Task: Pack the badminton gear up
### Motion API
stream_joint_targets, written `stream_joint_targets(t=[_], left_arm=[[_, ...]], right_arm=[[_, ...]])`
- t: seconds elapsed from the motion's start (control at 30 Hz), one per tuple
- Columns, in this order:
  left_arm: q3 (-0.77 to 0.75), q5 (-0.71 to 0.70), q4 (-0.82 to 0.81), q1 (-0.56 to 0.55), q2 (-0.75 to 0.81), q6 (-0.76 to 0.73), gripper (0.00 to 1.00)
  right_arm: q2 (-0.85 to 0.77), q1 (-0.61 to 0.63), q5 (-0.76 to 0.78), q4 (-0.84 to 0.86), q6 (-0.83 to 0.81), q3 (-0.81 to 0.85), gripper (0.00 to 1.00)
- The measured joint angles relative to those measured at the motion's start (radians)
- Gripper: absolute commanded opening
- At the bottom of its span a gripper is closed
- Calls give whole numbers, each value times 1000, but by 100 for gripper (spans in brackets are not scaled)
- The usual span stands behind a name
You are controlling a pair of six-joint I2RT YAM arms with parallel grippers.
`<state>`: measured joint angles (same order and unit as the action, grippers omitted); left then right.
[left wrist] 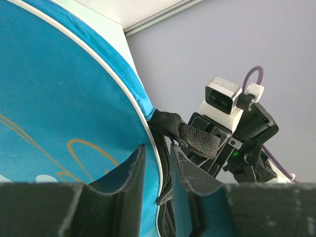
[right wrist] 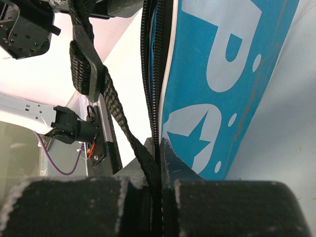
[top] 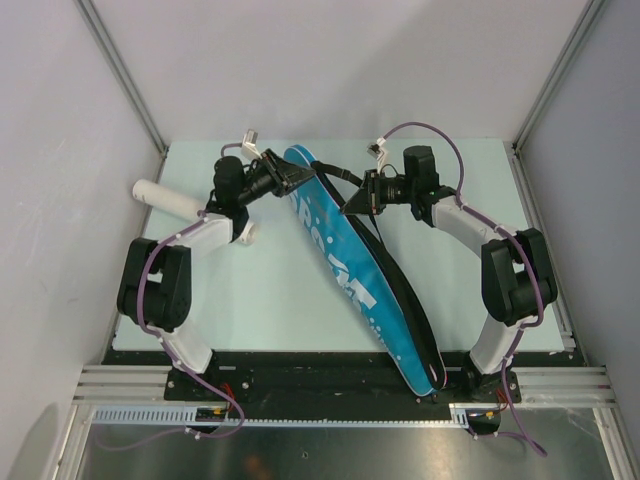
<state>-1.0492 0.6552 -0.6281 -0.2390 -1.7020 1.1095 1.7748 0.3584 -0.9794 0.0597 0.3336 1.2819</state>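
The long blue "SPORT" racket bag [top: 345, 270] lies diagonally from the table's far middle to the near edge, its black strap [top: 398, 280] along its right side. My left gripper [top: 296, 176] is at the bag's far end, its jaws slightly open astride the bag's piped edge [left wrist: 59, 98], with the strap [left wrist: 197, 138] just beyond. My right gripper [top: 356, 200] is shut on the bag's zipper edge [right wrist: 222, 74] together with the strap [right wrist: 89, 74]. A white cardboard tube [top: 165, 196] lies at the left, partly behind the left arm. Rackets and shuttlecocks are out of view.
Grey walls with aluminium posts enclose the pale table [top: 470, 190]. The bag's near end overhangs the black base rail [top: 300, 375]. The right arm's wrist camera [left wrist: 222, 98] is close to my left gripper [left wrist: 157, 150]. The left arm [right wrist: 24, 24] shows beyond my right gripper [right wrist: 159, 143].
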Motion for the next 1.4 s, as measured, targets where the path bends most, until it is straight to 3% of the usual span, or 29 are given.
stream_joint_targets(t=[0.23, 0.53, 0.83, 0.9, 0.93, 1.03, 1.17, 1.23, 1.3, 1.4], left_arm=[[-8, 5, -16, 0, 0, 18, 40], [-13, 4, -21, 0, -9, 26, 20], [-23, 3, -17, 0, -21, 28, 11], [-24, 3, -13, 0, -22, 32, 13], [-24, 3, -12, 0, -22, 35, 21], [-24, 3, -8, 0, -22, 45, 27], [-24, 4, -7, 0, -22, 59, 27], [-24, 4, -7, 0, -21, 62, 21], [-24, 4, -5, 1, -21, 65, 9], [-24, 3, 8, 4, -21, 69, 16]], right_arm=[[0, 2, 3, 4, 7, 0, 0], [0, 4, 6, 16, 7, 0, 0], [0, 7, 24, 12, 2, 0, 0], [0, 9, 31, 7, -5, 0, 0], [0, 10, 34, 2, -11, 1, 0], [0, 15, 53, -19, -31, 6, 0], [0, 21, 67, -40, -47, 13, 0], [0, 21, 70, -46, -50, 15, 0], [0, 22, 71, -48, -51, 16, 0], [0, 24, 71, -50, -55, 17, 0]])
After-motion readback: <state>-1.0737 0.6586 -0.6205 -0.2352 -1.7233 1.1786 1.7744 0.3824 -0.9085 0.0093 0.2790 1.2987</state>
